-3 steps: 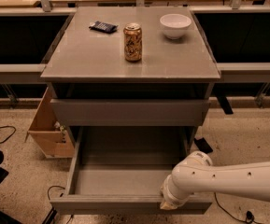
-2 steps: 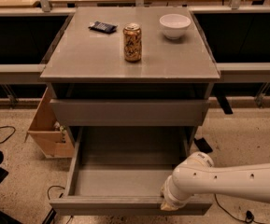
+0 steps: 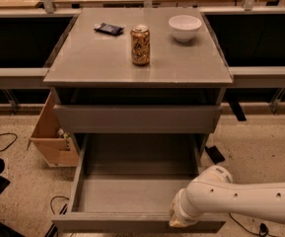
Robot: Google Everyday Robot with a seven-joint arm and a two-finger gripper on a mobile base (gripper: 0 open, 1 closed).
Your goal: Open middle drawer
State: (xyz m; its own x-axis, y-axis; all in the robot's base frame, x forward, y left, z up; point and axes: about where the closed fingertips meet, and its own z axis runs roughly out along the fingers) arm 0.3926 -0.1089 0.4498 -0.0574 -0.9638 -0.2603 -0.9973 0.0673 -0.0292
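Observation:
The middle drawer (image 3: 132, 194) stands pulled far out of the grey cabinet, showing its empty grey box interior. Its flat front (image 3: 107, 224) is at the bottom of the view. My gripper (image 3: 177, 222) is at the right part of that front's top edge, at the end of the white arm (image 3: 240, 201) that comes in from the right. The wrist covers the fingers. Above the open drawer, another grey drawer front (image 3: 137, 118) is closed.
On the cabinet top (image 3: 83, 63) stand a drink can (image 3: 140, 44), a white bowl (image 3: 185, 27) and a dark flat packet (image 3: 108, 29). An open cardboard box (image 3: 51, 135) sits on the floor at the left. Cables lie on the floor at the left and bottom.
The arm end and the drawer front have shifted slightly toward the camera. Nothing on the cabinet top has moved.

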